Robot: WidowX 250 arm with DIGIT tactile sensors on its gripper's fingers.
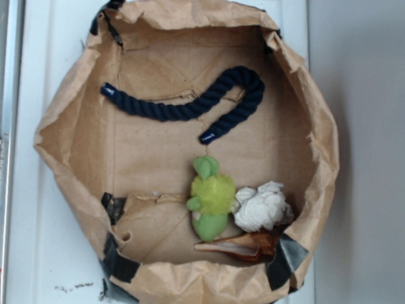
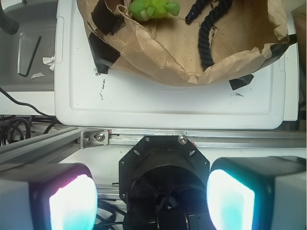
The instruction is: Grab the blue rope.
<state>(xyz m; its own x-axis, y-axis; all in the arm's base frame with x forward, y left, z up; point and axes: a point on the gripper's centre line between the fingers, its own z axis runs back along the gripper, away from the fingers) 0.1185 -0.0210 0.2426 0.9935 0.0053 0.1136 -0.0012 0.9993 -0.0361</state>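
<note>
**Reaching for a soft rope that will bend in the grasp**

Lying on the floor of the open brown paper bag [image 1: 73, 115], in its upper half in the exterior view, the blue rope [image 1: 184, 109] makes a long curve with a hook-shaped turn at its right side. Both capped ends show, one at the left [image 1: 109, 89] and one just above the green plush toy [image 1: 210, 198]. The rope looks thick, twisted and limp; it is probably light, and the rough strands should give good friction. The shiny caps seem more slippery, so a hold on the middle of the straight left part looks better, well apart from the toy and from the bag walls. It will likely sag on both sides when it is lifted.

The end effector [image 2: 151, 199] is not inside the bag; in the wrist view it hangs over the metal rail [image 2: 230, 139], outside the white tray [image 2: 163, 108]. Its two fingers [image 2: 72, 201] stand far apart, with nothing between them.

Several things are hard to read. The wrist view cuts off most of the rope and shows only two dark parts of it. The crumpled white item [image 1: 262, 206] and the brown item [image 1: 241, 248] below it cannot be named with confidence. The exterior view does not show the arm at all
</note>
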